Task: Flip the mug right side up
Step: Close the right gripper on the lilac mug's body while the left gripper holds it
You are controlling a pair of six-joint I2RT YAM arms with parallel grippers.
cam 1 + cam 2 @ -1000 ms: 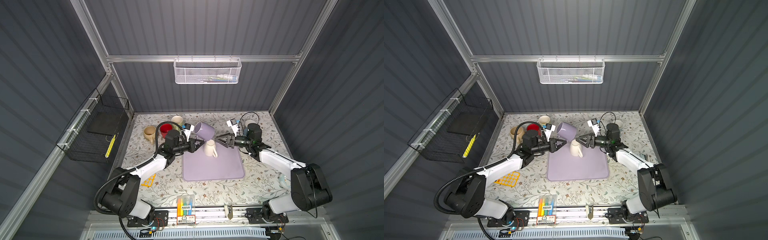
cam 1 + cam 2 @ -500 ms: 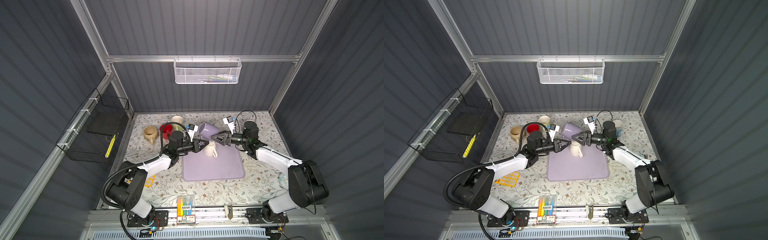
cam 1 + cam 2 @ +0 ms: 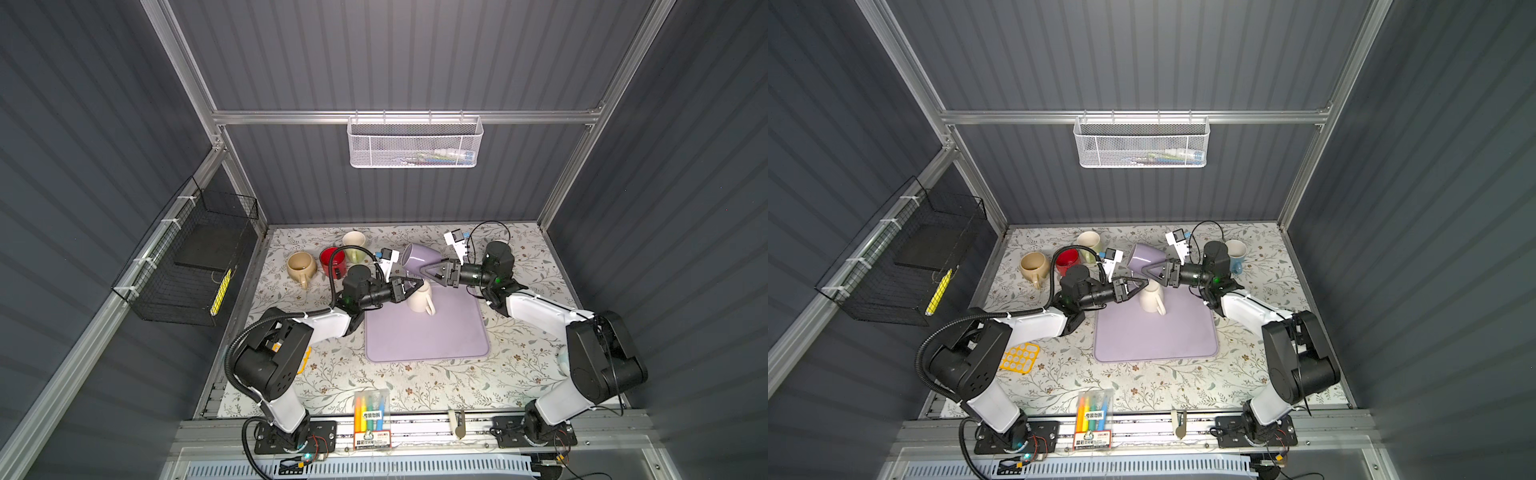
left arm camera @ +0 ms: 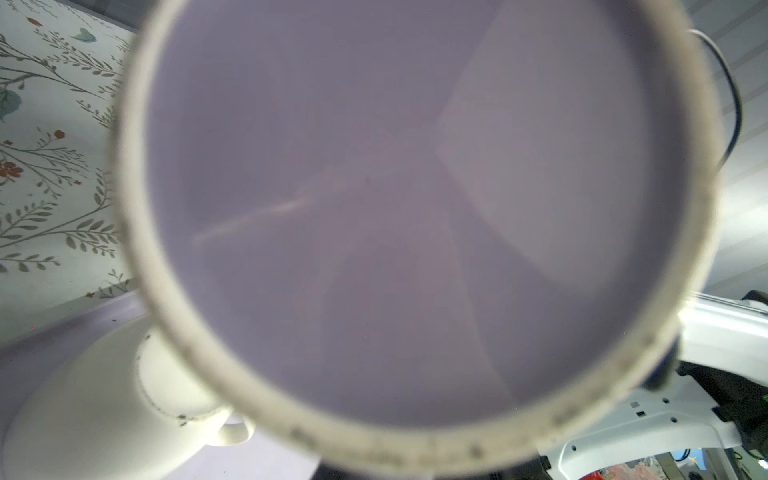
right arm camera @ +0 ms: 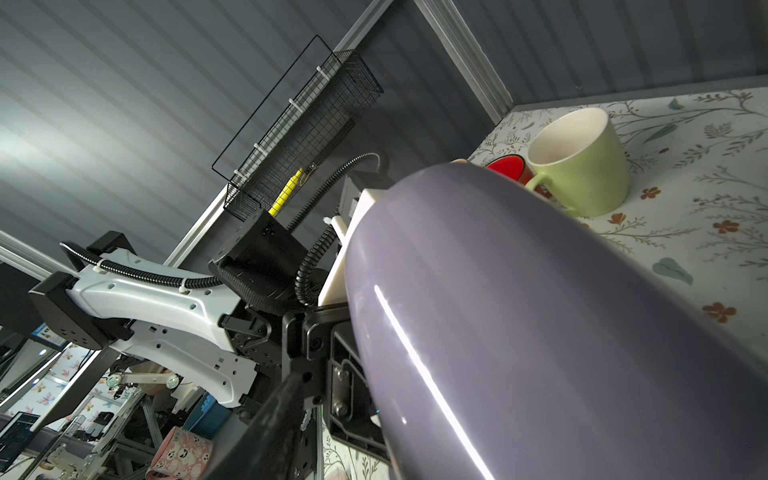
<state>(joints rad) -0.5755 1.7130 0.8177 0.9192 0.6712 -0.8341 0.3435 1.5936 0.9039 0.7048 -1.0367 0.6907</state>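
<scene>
Grey ribbed panels [image 3: 395,62] in an aluminium frame close the booth on three sides, with a black wire basket [image 3: 187,266] hung on the left wall and a white mesh basket [image 3: 413,141] on the back rail. Floral cloth [image 3: 415,382] covers the table. At its back left stand a beige mug [image 3: 301,266], a red mug [image 3: 331,258] and a green mug [image 3: 354,241], all mouth up. Beside them the left gripper [image 3: 413,286] pinches the purple mug [image 3: 417,258], which hangs tilted in the air over the back edge of a lilac mat [image 3: 428,340] (its unglazed foot ring fills the left wrist view). A white mug [image 3: 420,301] rests mouth down on that mat, just below. The right gripper [image 3: 428,272] meets the purple mug's other end; its jaws are half open; whether they are closing I cannot tell. At the back right stands a blue mug [image 3: 1236,251].
</scene>
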